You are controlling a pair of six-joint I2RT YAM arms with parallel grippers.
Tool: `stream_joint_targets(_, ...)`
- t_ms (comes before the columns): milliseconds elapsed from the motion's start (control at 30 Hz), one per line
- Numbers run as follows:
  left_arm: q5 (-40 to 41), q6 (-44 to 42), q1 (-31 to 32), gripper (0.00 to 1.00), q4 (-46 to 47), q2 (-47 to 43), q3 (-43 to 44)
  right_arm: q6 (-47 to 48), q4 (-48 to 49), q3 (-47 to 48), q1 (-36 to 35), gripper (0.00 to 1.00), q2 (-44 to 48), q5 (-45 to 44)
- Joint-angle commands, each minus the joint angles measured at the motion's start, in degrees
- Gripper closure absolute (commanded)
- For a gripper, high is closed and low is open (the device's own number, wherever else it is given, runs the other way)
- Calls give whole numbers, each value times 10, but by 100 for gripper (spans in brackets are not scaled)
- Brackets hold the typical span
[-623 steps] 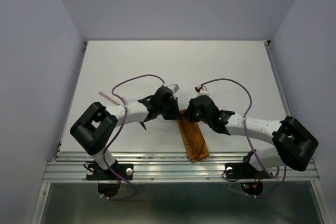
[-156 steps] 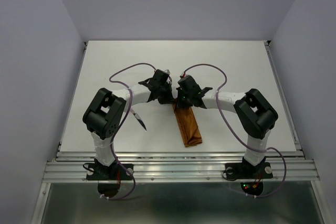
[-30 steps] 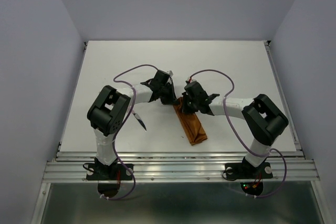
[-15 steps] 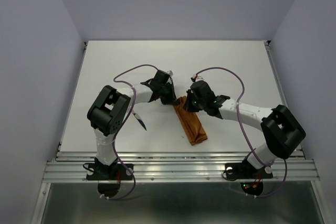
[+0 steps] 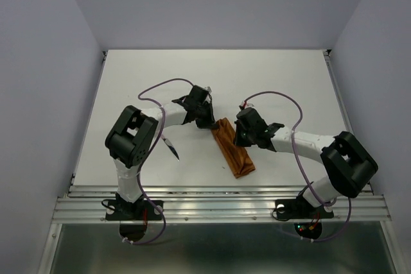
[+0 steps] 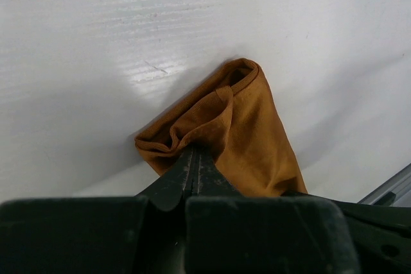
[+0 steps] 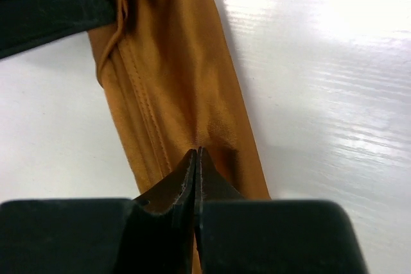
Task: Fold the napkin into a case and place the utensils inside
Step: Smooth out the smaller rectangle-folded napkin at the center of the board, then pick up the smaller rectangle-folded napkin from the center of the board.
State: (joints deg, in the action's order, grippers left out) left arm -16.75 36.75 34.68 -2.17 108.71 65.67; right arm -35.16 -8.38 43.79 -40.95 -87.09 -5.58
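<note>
The right end effector (image 7: 196, 154), a second ago at the 12 o'clock end of the case (image 5: 234, 153), now rests closed on the case's middle, farther toward 5 o'clock. Its elbow now sits farther out toward 3 o'clock. The case, nearly straight five seconds ago, now slants, near end toward 5 o'clock.

Bright, even light from above. Glare streaks the white table (image 7: 334, 56) in both wrist views; a soft shadow edges the cloth (image 6: 250, 133); overhead view sharp.

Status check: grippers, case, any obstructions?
Left gripper shut, pinching the case's far end. Right gripper shut, tips on its middle. One utensil lying outside by left arm. Nothing blocking.
</note>
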Motion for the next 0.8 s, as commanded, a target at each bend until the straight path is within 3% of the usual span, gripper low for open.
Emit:
stream_joint_targets(0,26,-19,15,99,-46,-67,30,33,-39,63,-5,97,51,-39)
stream_joint_targets(267,53,-31,24,86,-97,-105,62,51,-91,94,-38,96,84,-70)
stream_joint_targets(433,72,-37,24,71,-127,-143,69,61,-123,106,-76,77,71,-107)
stream_joint_targets(500,85,-37,20,71,-146,-157,72,68,-129,117,-86,69,54,-113)
stream_joint_targets(600,98,-29,-2,71,-163,-195,52,76,-144,132,-113,49,28,-131)
stream_joint_targets(767,95,2,-40,71,-160,-282,-27,84,-174,159,-145,38,-6,-156)
